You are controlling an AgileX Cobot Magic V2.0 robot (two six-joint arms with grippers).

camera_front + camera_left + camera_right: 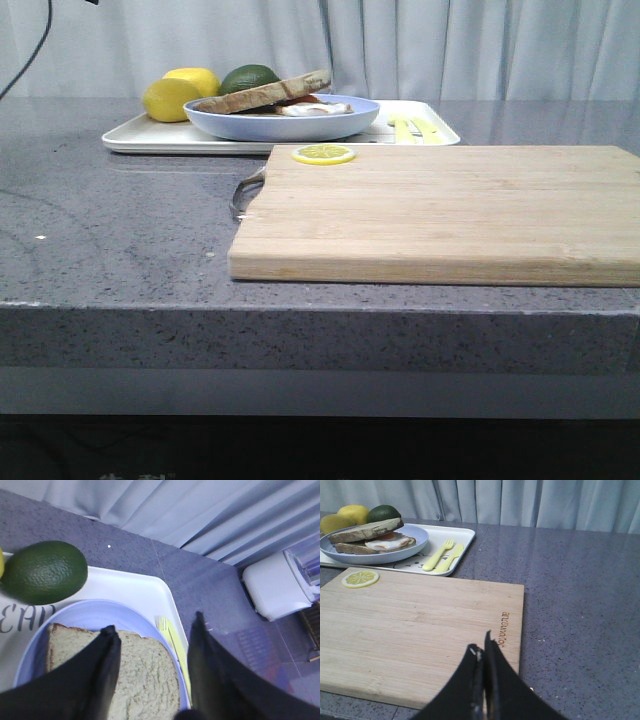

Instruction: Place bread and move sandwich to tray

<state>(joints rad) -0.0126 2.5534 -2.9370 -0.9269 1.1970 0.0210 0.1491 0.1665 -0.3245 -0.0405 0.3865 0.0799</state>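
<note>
Front view: sandwich (275, 100) with top bread (265, 93) sits on its plate on the tray (150, 137), so task looks approx. done. Left gripper (152, 635) is half open up near it, holding nothing; right gripper (484, 655) pressed together over cutting board (420, 625).

Kitchen-style setup, grey stone countertop (120, 250), wooden cutting board (440, 210), curtain backdrop (450, 45)
</note>
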